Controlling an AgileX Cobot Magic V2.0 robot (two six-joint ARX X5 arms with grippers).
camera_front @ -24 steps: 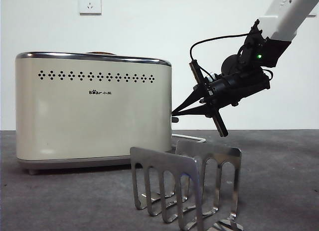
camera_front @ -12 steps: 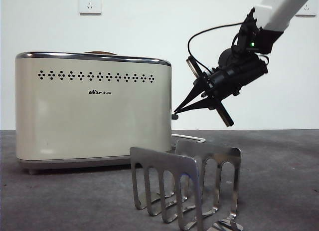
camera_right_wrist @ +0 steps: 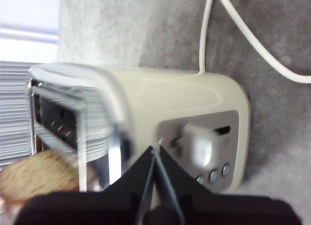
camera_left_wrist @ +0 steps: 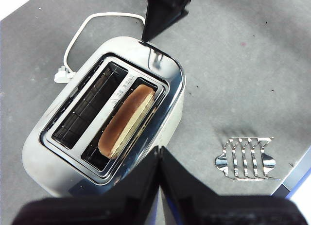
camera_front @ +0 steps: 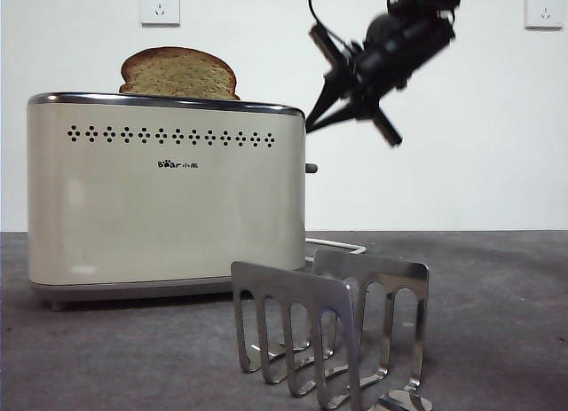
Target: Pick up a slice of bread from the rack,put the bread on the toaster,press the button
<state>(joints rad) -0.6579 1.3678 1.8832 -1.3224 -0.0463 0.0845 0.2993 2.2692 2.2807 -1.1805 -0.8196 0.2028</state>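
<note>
The cream toaster (camera_front: 169, 207) stands at the left. The slice of bread (camera_front: 177, 74) stands upright in its near slot, its rounded top well above the chrome rim; it also shows in the left wrist view (camera_left_wrist: 127, 122). The button (camera_front: 311, 169) sticks out high on the narrow end. My right gripper (camera_front: 308, 127) is shut and empty, above and to the right of the button, close to the toaster's top corner (camera_right_wrist: 155, 149). My left gripper (camera_left_wrist: 159, 152) is shut and empty, high above the toaster. The steel rack (camera_front: 333, 331) stands in front with no bread in it.
A white power cord (camera_left_wrist: 82, 35) loops on the grey table behind the toaster. Several small round buttons (camera_right_wrist: 214, 175) sit low on the toaster's end panel. The table edge (camera_left_wrist: 296, 171) runs close beside the rack.
The right gripper has risen from the button to the toaster's top corner. The button has moved up its slot. The bread has risen out of the toaster.
</note>
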